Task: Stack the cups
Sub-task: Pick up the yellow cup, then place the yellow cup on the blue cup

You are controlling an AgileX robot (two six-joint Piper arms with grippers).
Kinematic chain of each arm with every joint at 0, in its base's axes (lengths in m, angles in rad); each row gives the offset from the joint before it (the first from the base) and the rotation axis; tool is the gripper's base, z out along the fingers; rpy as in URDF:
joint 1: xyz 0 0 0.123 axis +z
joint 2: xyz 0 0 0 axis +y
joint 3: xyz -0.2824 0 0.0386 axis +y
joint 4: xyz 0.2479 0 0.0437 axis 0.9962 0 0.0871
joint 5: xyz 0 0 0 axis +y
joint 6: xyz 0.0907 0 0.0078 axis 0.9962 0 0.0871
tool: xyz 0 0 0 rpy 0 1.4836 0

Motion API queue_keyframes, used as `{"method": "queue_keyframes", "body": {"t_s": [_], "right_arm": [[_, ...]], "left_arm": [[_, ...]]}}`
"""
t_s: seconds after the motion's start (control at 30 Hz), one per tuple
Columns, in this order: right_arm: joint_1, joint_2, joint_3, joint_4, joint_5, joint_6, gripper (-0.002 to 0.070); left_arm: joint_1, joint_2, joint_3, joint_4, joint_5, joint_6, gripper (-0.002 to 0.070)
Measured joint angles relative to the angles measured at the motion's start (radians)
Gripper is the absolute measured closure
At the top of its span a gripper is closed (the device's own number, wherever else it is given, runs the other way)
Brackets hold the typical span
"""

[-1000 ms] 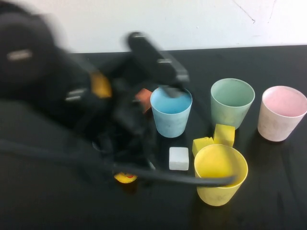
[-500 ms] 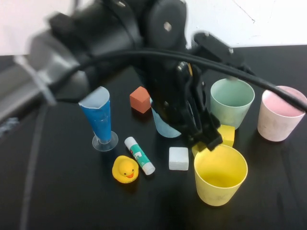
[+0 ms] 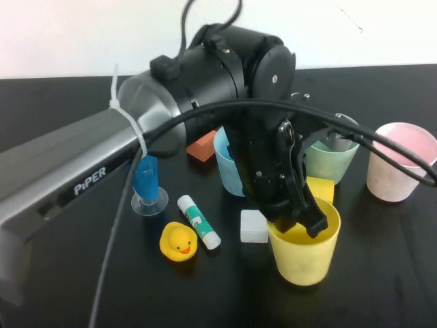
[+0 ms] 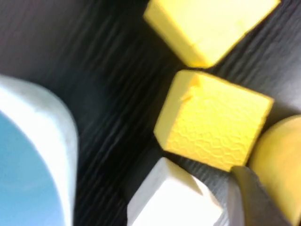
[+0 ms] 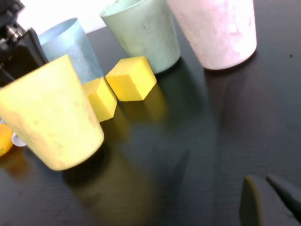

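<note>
High view: the left claw sits at centre-right of the frame on the left rim of the yellow cup, apparently pinching its wall to lift it for stacking; the blue cup, green cup and pink cup stand apart on the desk. Left wrist view: yellow blocks fill the frame. Right wrist view: the right claw, lower right, hangs clear of the cups with its fingers close together.

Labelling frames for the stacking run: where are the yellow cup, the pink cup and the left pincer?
yellow cup [image 3: 305, 256]: high view, front wall.
pink cup [image 3: 390, 179]: high view, outer wall.
left pincer [image 3: 300, 220]: high view, fingertips at the yellow cup's rim.
</note>
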Motion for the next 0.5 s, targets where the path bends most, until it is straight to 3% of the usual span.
{"method": "queue_keyframes", "body": {"t_s": [0.07, 0.27, 0.5], "right_arm": [[0.000, 0.000, 0.000, 0.005, 0.000, -0.006, 0.0679], [0.000, 0.000, 0.000, 0.008, 0.000, -0.011, 0.0679], [0.000, 0.000, 0.000, 0.009, 0.000, -0.012, 0.0679]], "left_arm": [[-0.001, -0.016, 0.000, 0.006, 0.000, 0.002, 0.0641], [-0.001, -0.149, -0.033, 0.047, 0.003, -0.012, 0.0662], [0.014, -0.248, -0.157, 0.300, 0.010, -0.135, 0.0662]]}}
